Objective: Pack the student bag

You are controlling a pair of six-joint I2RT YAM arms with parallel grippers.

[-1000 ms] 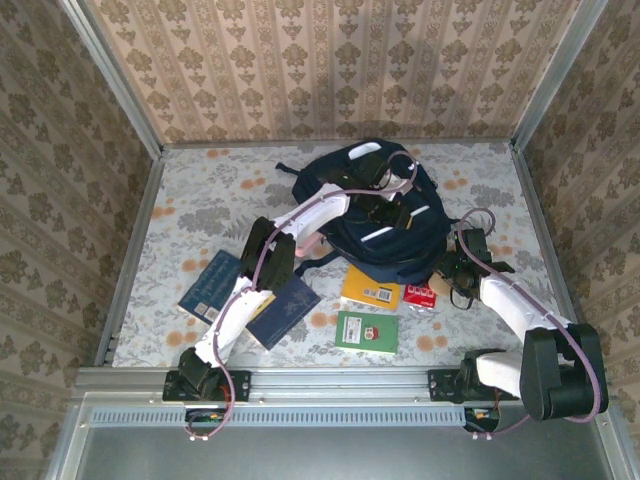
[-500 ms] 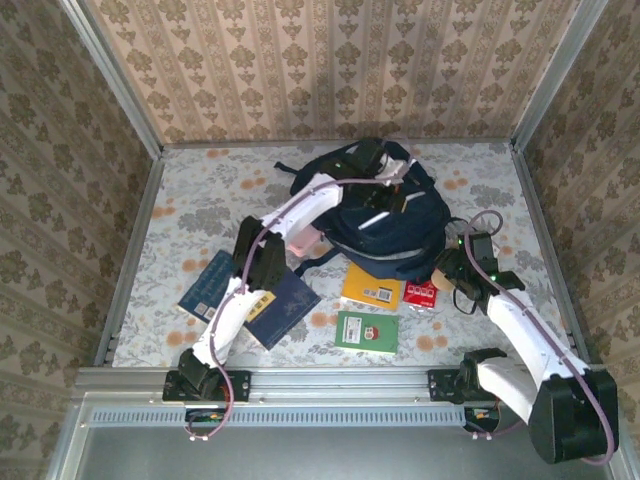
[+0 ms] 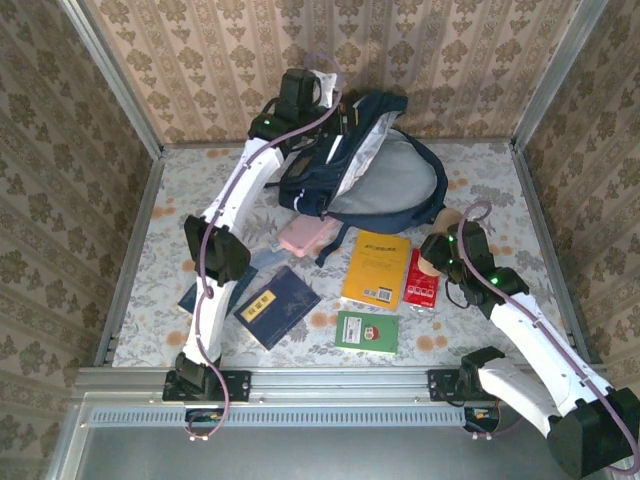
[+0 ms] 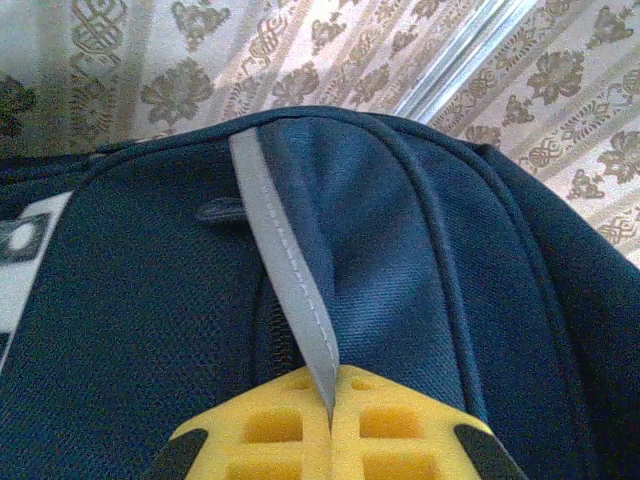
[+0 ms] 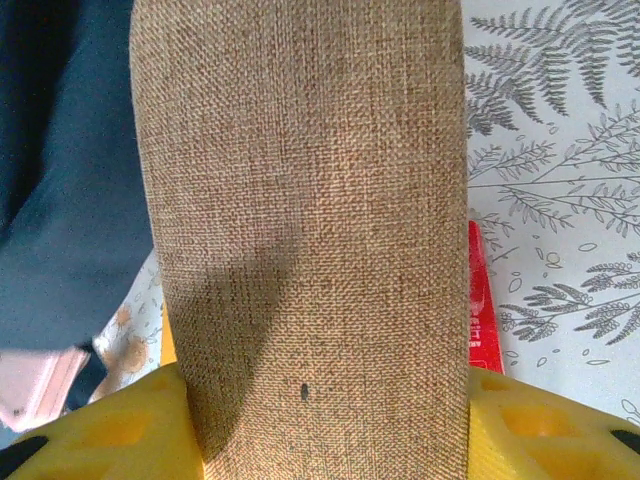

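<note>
The student bag (image 3: 385, 185), dark navy, lies at the back of the table with its top flap pulled up and its grey lining showing. My left gripper (image 3: 322, 88) is high near the back wall, shut on a thin grey strip (image 4: 290, 290) of the bag (image 4: 150, 300); the yellow fingers (image 4: 400, 420) meet around the strip. My right gripper (image 3: 441, 252) is just right of the bag, raised over the table. It is shut on a brown woven pouch (image 5: 310, 230), which stands wide between its yellow fingers (image 5: 530, 420).
In front of the bag lie a pink case (image 3: 305, 236), an orange book (image 3: 377, 268), a red packet (image 3: 422, 278), a green booklet (image 3: 367, 331) and a navy book (image 3: 277, 305). A blue book (image 3: 198, 296) sits partly under the left arm. Metal rails edge the table.
My left arm has swung up and back to the wall, pulling the bag's flap open and baring the grey lining, the pink case and the orange book. The right gripper shifted slightly left.
</note>
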